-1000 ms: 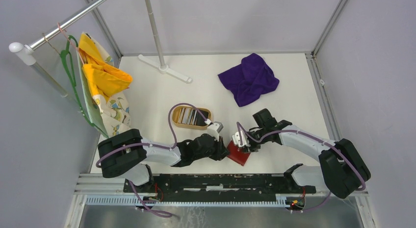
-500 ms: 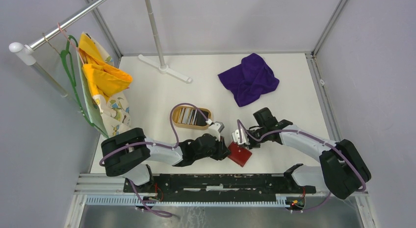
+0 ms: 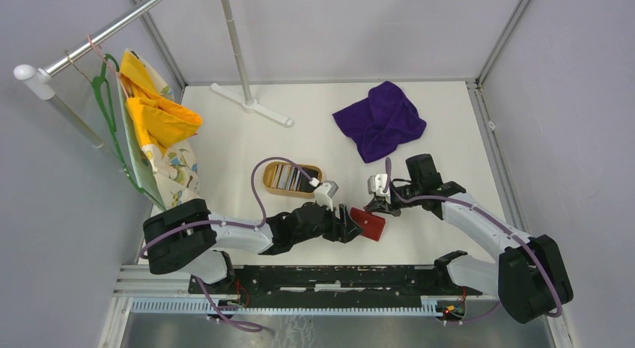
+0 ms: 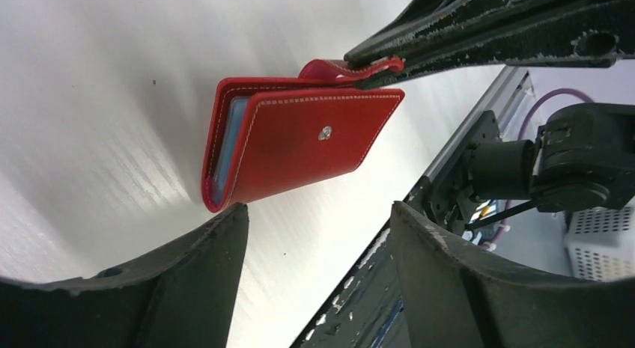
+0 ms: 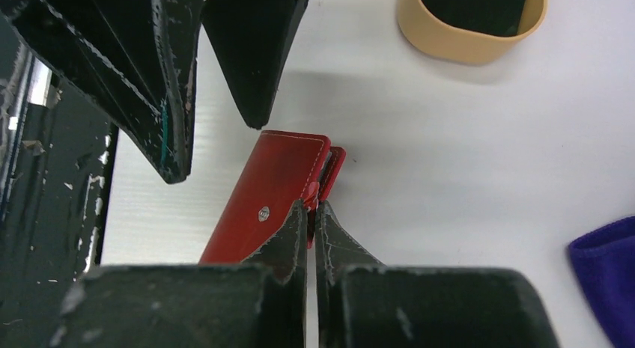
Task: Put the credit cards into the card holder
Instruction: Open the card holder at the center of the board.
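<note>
The red card holder (image 3: 369,223) is held up folded above the front middle of the table, between my two grippers. My right gripper (image 5: 313,207) is shut on its snap tab (image 4: 341,67), which is pulled away from the red body (image 4: 303,142) and its snap stud. My left gripper (image 4: 314,213) is open just short of the holder's folded edge, with nothing between its fingers (image 5: 251,56). In the top view the left gripper (image 3: 349,227) is at the holder's left and the right gripper (image 3: 381,207) at its far right corner. The credit cards (image 3: 287,176) stand in the tan oval tray (image 3: 267,185).
A purple cloth (image 3: 380,120) lies at the back right. A white stand's foot (image 3: 251,105) is at the back, and yellow and patterned fabric (image 3: 157,120) hangs on a rail at the left. The metal front rail (image 3: 314,277) runs just below the holder.
My left gripper has opened and let go of the card holder. My right gripper has shut on the snap tab and moved up and toward the back, with the holder shifted slightly away from the front edge.
</note>
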Controlling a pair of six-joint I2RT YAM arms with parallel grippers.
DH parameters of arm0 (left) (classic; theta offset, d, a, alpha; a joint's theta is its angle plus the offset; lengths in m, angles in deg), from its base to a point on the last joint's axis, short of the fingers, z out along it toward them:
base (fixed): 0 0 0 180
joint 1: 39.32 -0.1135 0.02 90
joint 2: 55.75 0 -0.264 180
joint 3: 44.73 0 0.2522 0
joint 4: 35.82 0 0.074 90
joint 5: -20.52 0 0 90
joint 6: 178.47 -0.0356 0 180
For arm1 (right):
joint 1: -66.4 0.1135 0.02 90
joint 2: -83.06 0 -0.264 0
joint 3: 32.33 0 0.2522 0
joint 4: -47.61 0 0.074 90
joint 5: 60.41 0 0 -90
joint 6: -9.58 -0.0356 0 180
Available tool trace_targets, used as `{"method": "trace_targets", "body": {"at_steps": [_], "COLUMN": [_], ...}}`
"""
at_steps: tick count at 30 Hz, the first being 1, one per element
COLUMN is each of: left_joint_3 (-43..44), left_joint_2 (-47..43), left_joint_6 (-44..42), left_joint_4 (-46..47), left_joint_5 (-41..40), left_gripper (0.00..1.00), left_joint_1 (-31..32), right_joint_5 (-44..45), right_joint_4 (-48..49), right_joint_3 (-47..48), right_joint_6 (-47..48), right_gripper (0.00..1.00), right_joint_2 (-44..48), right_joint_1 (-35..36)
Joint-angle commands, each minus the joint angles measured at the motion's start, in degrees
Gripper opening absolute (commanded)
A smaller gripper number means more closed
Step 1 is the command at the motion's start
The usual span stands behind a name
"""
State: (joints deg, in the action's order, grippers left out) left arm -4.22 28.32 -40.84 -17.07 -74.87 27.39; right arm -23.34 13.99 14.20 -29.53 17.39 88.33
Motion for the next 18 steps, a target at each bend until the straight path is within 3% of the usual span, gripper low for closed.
{"method": "trace_targets", "body": {"at_steps": [1,7,18], "left_joint_3": [-0.9,-2.6,-1.8], "left_joint_2": [1.1,2.6,4.7], "left_joint_6": [7.3,12.4,16.5], "left_joint_4": [7.8,13.0,13.8], "left_joint_5": [0.7,0.0,-2.5], "left_gripper": [0.78,0.81,0.83], "left_joint_1": [-0.1,-0.1,-0.2], "right_joint_5": [-5.5,-6.3,-5.1], "right_joint_4": [3.2,5.5,7.3], "right_joint_3": [0.8,-0.1,-0.9], "right_joint_6": [-4.3,-6.7,-8.5], "right_gripper": [0.00,0.00,0.00], "right_joint_2": [1.1,3.1,4.2], "right_joint_1": [-0.3,-0.9,-1.6]}}
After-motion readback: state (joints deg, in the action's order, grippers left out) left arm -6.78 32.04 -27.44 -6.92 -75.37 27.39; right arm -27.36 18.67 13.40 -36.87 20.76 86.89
